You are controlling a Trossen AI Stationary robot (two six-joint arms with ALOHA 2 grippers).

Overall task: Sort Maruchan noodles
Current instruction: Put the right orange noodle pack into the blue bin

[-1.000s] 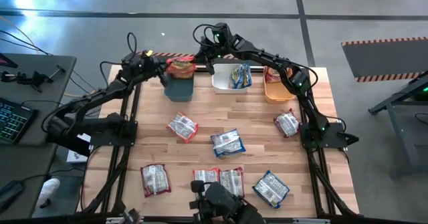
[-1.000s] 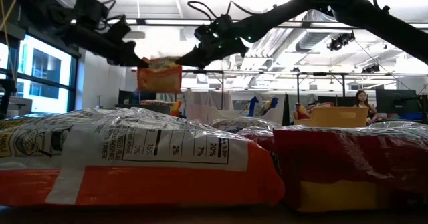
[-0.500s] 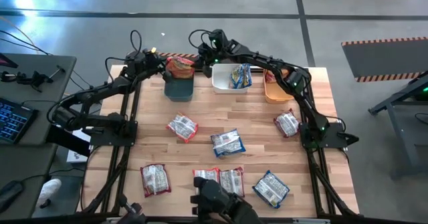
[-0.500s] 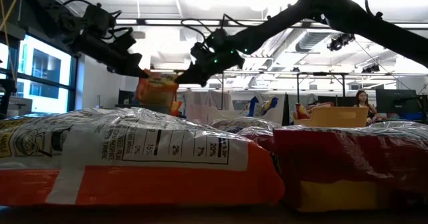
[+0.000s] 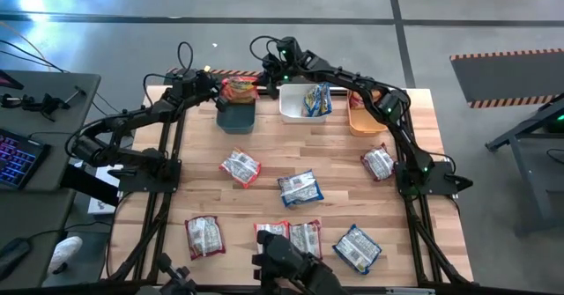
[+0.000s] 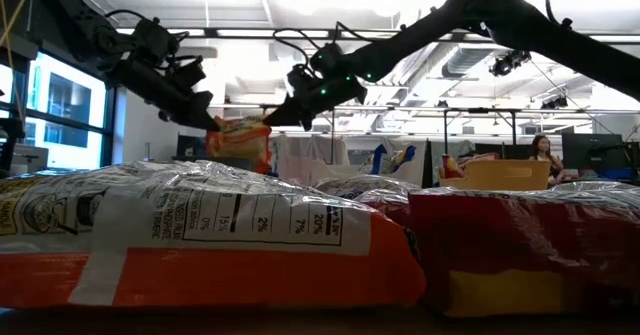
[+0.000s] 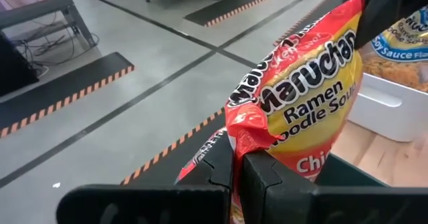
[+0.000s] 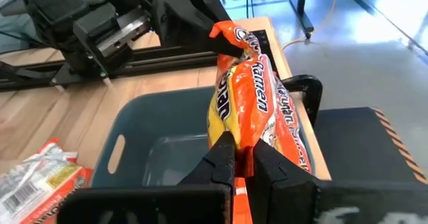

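Observation:
An orange Maruchan packet [image 5: 238, 88] hangs between both grippers above the teal bin [image 5: 235, 117] at the table's far edge. My left gripper [image 5: 214, 90] is shut on its left end and my right gripper [image 5: 262, 82] on its right end. The low view shows the packet [image 6: 240, 140] between the left gripper [image 6: 207, 122] and the right gripper [image 6: 272, 121]. Several more packets [image 5: 300, 188] lie flat on the table, mostly silvery side up. The white bin [image 5: 305, 106] holds blue packets. My left gripper [image 7: 239, 158] pinches the packet's red crimped end edge [image 7: 249, 132] between its two fingers, coming from the table's left. The packet is lifted clear. My right gripper [image 8: 243, 150] pinches the opposite end [image 8: 242, 120] between its two fingers, coming from the right and slanting down. The packet stands on edge over the teal bin [image 8: 134, 150].
An orange bin [image 5: 363, 116] stands right of the white bin along the far edge. Loose packets lie mid-table [image 5: 240, 166], near the right edge [image 5: 379, 163] and along the near edge [image 5: 204, 235]. Bare wood lies between the bins and the packets.
Both grippers have come down together toward the teal bin, still shut on the orange packet. In the low view the packet has sunk from hanging flat and high to lower and more tilted.

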